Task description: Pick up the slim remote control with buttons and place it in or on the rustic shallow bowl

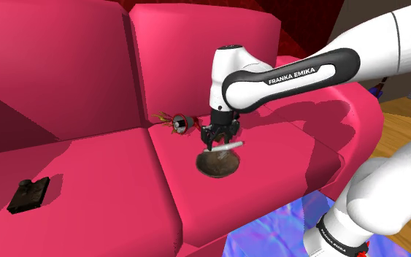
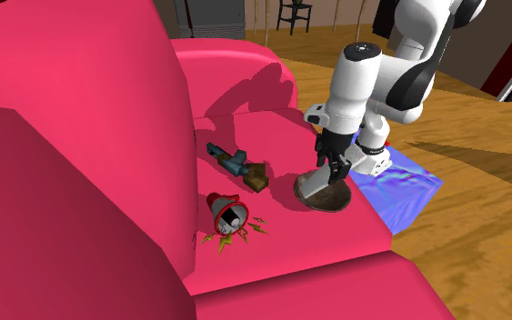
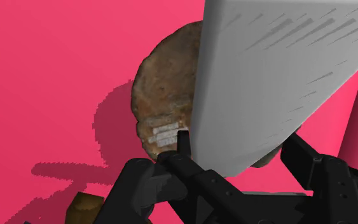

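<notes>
Grey remote [image 3: 279, 83], clamped in the pincer [image 1: 220, 140], hangs over a brown bowl [image 1: 218, 165] on the pink sofa [image 1: 87, 168] beside wood floor [image 2: 481, 245].

FRANKA EMIKA, white caps, on the arm's dark forearm link [image 1: 291, 75], shoulder view; more white lettering on the lower link [image 1: 337, 236], too small to read; grey streak marks on the remote [image 3: 279, 76], no legible characters.

Bowl [image 1: 218, 165]: we find it on the sofa [image 1: 87, 168].
Remote [image 1: 229, 147]: over the bowl, clasped in the end effector [image 1: 218, 142].
Toy [image 1: 182, 123]: behind the bowl, by the backrest.
</notes>
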`<action>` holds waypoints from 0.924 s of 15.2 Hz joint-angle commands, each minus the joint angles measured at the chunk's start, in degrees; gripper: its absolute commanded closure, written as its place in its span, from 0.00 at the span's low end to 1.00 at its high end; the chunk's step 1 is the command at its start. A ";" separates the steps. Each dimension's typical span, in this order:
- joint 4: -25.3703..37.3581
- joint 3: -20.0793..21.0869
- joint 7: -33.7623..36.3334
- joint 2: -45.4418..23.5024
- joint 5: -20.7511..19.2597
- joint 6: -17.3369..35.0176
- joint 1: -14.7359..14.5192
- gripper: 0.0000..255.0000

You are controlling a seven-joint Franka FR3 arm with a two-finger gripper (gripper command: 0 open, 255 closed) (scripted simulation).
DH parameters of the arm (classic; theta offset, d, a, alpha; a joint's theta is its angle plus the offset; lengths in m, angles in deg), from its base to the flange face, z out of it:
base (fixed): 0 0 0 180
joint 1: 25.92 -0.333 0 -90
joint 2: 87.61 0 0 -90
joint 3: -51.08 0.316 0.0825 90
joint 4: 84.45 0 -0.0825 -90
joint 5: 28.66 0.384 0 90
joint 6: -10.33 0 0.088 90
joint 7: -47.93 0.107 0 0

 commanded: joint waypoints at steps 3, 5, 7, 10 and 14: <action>-2.27 0.34 0.33 -0.72 0.00 2.94 -0.12 1.00; -3.22 0.48 0.47 -1.43 -0.12 4.58 -0.10 1.00; -4.13 0.64 0.61 -2.19 -0.27 6.24 -0.07 1.00; -5.40 0.87 0.88 -3.45 -0.54 8.73 -0.01 1.00; -5.69 0.95 0.94 -3.77 -0.61 9.34 0.04 1.00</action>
